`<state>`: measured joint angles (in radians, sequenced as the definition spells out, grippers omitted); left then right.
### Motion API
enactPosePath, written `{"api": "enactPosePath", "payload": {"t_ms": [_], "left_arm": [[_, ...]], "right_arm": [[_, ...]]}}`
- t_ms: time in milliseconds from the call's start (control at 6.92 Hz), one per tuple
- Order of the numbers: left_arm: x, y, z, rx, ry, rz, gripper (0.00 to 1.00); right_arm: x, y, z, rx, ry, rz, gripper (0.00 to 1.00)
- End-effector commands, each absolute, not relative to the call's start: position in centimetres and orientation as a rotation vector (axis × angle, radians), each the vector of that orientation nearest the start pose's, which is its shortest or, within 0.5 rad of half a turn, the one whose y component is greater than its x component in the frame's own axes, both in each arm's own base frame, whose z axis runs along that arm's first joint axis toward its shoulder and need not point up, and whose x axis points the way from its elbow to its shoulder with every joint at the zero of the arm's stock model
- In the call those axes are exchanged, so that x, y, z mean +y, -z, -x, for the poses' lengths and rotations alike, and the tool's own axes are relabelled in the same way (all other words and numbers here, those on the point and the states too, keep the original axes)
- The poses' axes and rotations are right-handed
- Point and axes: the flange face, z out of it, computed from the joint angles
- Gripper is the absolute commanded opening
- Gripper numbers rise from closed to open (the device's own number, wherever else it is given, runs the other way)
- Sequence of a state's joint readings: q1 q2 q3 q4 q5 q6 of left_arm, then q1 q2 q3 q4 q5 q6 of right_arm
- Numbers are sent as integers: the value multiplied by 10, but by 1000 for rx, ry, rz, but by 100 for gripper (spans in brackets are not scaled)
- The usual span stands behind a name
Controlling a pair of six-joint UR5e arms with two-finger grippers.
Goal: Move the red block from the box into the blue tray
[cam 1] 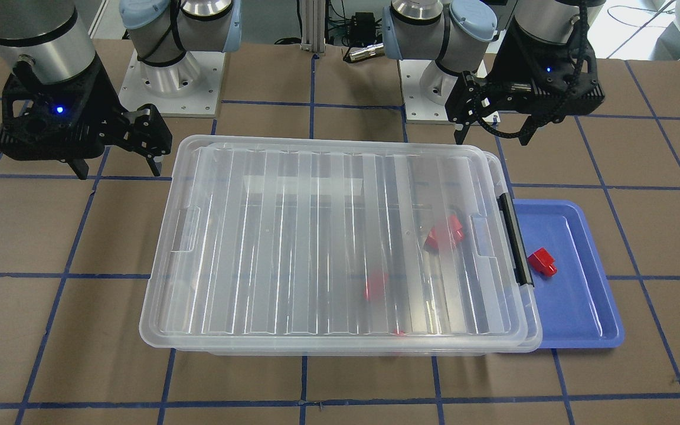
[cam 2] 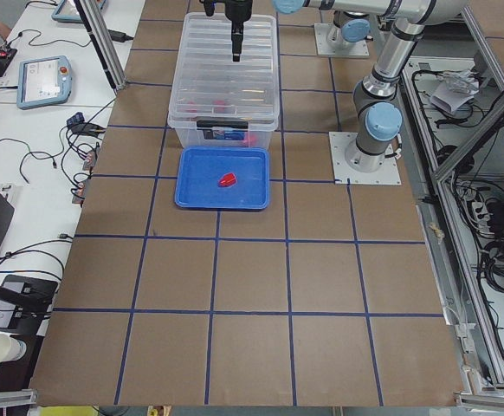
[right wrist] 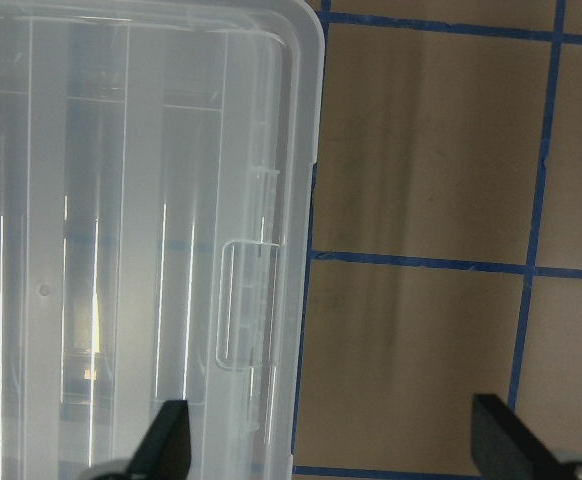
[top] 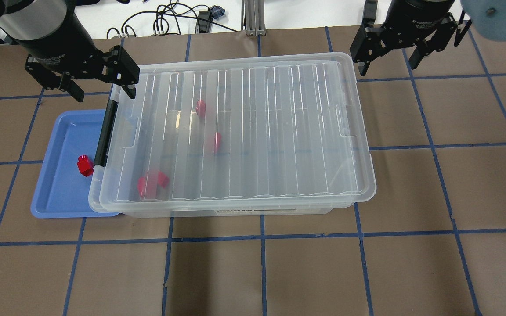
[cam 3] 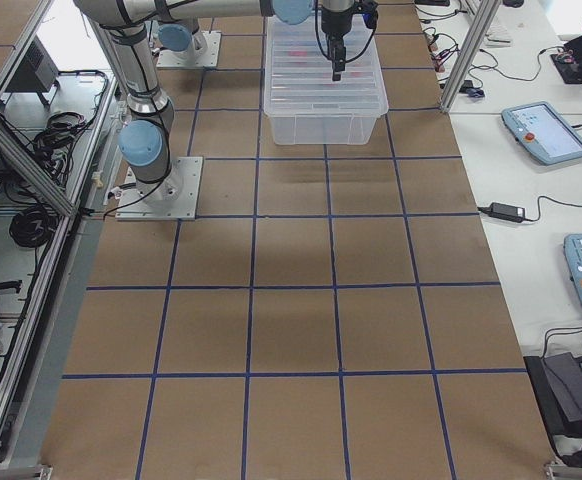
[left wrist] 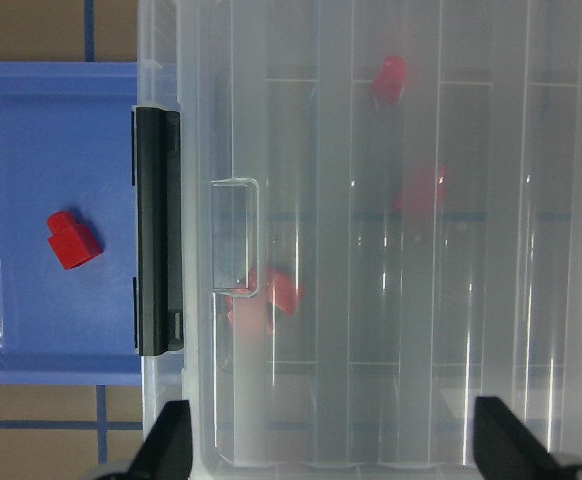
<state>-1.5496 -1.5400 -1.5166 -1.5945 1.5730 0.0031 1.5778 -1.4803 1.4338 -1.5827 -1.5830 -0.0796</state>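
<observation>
Hanging open over the lidded clear plastic box, left claw and right claw are well clear of it, the shallow blue tray and small red block

A ribbed clear lid shuts the large clear plastic bin off from me; the shallow periwinkle-blue tray beside its black latch bar lies open above.

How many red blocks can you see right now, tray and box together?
5, likely. One red block lies in the blue tray. Through the closed box: two single blocks mid-box, plus a blurred clump near the black latch that looks like two. More may be hidden.
</observation>
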Motion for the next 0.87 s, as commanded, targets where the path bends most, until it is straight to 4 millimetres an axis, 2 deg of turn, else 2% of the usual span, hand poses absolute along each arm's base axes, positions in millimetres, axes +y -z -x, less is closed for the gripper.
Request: {"api": "enactPosePath", "payload": {"t_ms": [0, 723], "left_arm": [[-485, -524, 123, 3125, 72, 25, 100], [-493, -516, 120, 3121, 50, 55, 100]], "right_arm": [[-534, -511, -136, 3152, 91, 137, 100], [-535, -510, -136, 3152, 91, 137, 100]]}}
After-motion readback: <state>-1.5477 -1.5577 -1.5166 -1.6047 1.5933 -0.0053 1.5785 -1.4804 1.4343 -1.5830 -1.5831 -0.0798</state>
